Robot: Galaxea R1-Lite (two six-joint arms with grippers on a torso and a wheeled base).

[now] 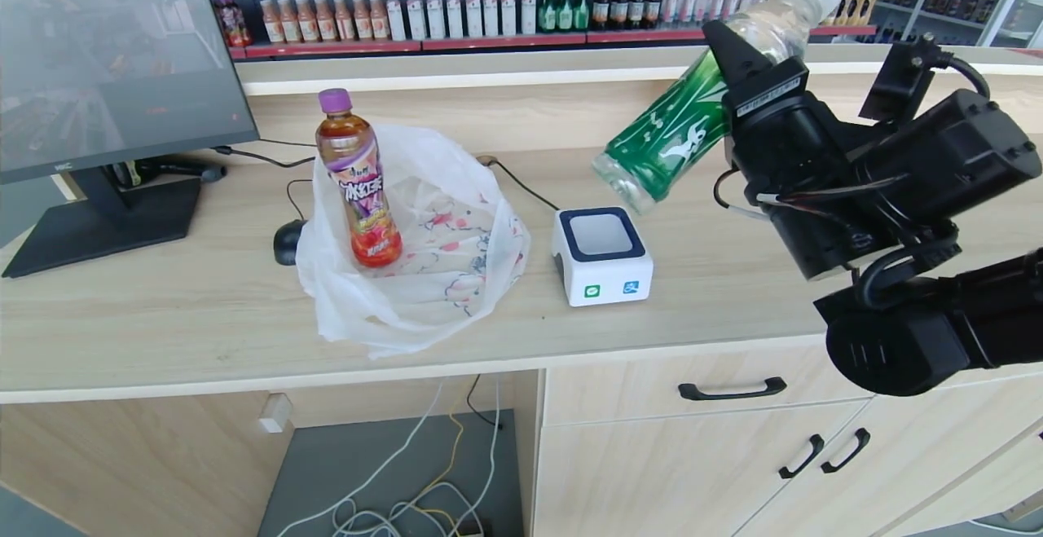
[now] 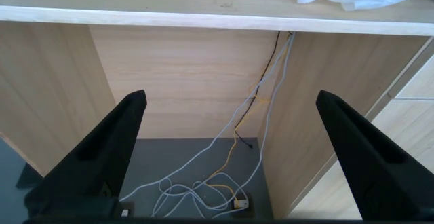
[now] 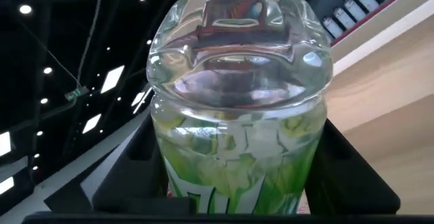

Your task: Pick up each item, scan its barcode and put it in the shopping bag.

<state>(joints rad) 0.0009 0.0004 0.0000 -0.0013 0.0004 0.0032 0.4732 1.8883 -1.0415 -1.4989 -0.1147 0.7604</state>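
- Right gripper (image 1: 737, 64): nearest the head camera, raised above the right side of the bench (image 1: 163, 317). It is clenched on the green-labelled bottle (image 1: 672, 134), with one finger on each side of the bottle's upper body.
- Green-labelled bottle: held in the air and tilted, cap toward the far right, base lowest. The base hangs above and just right of the scanner (image 1: 601, 256) without touching it. The label is green with white figures and lettering.
- Left gripper (image 2: 230, 98): released, fingers spread wide with nothing between them. It sits below the bench's front edge, facing the recess (image 2: 190, 81) under the bench.
- Shopping bag (image 1: 464, 268): white plastic with red and blue print, lying open on the bench just left of the scanner.
- Tea bottle (image 1: 358, 187): purple cap, standing upright within the bag's spread plastic. The label is purple, orange and red.
- Scanner: white box with a dark-framed window on top and one green and one blue square icon on the front.
- Mouse (image 1: 288, 241): just beside the bag's left side.
- Monitor (image 1: 106, 56): at the bench's left end.
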